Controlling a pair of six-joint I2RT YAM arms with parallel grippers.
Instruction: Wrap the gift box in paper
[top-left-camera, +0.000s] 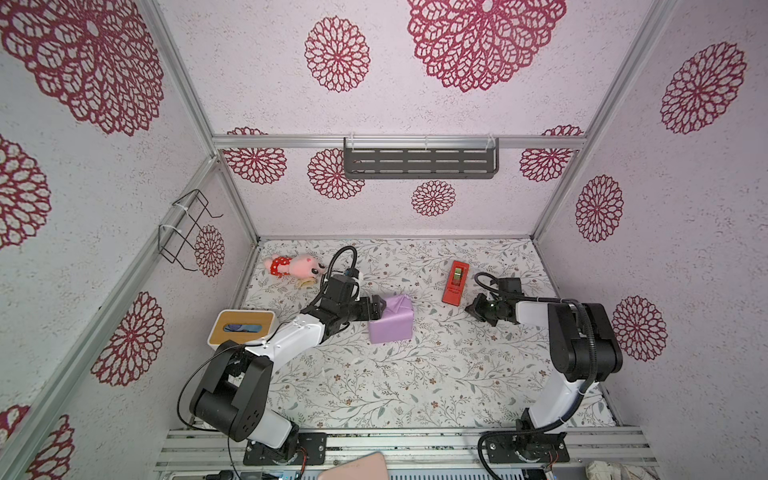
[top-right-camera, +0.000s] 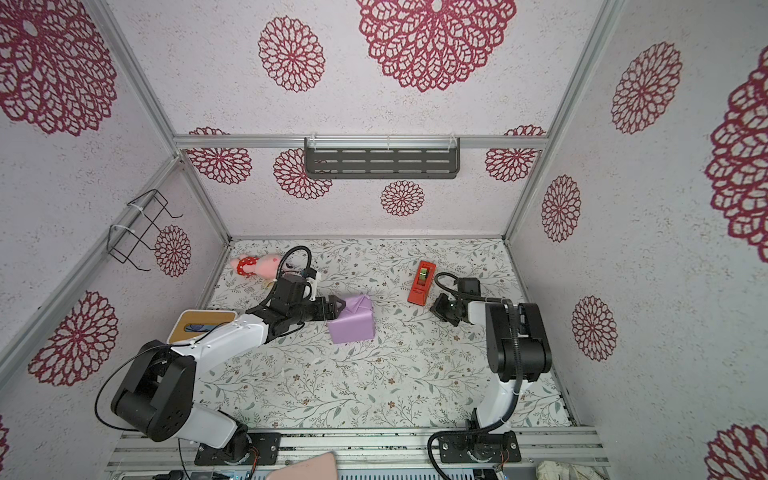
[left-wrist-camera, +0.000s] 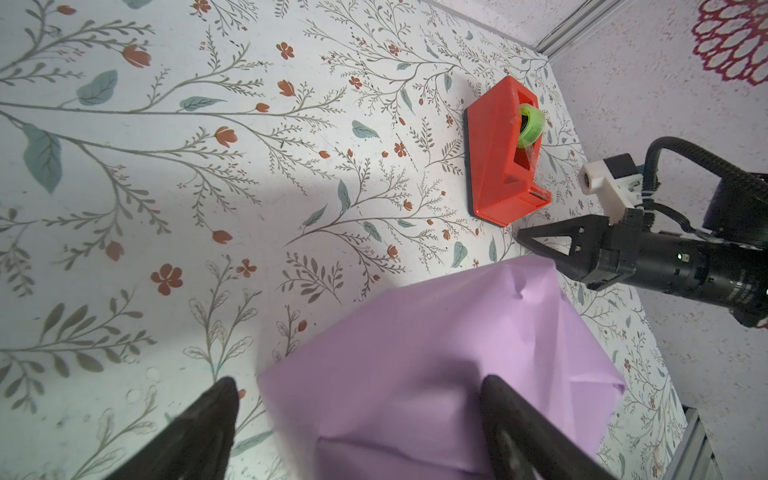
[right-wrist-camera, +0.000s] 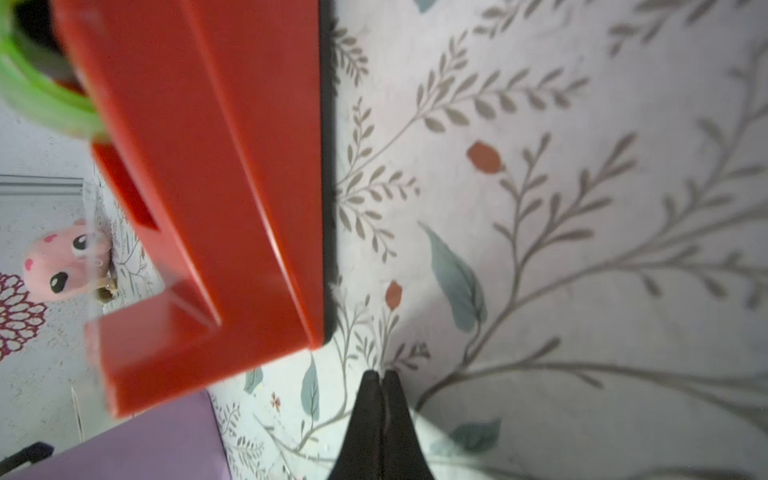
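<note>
The left arm is reaching toward 3 o'clock, left gripper (top-left-camera: 377, 306) spread wide beside the paper (top-left-camera: 394, 323). The right gripper (top-left-camera: 471, 310) is pointing toward 9 o'clock, pinched together, empty.

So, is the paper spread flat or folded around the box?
Folded. The paper forms a lilac box-shaped parcel with creased flaps; no navy shows in any view. Whether it is fastened: cannot tell.

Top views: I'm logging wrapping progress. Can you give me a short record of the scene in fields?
paper: lilac side out, folded around a box shape, no blue showing
left gripper: open, at the paper's folded end
right gripper: shut, nothing seen in it, near the tape dispenser
tape dispenser: red, on the table, right of the paper
other: tissue box, plush toy
</note>
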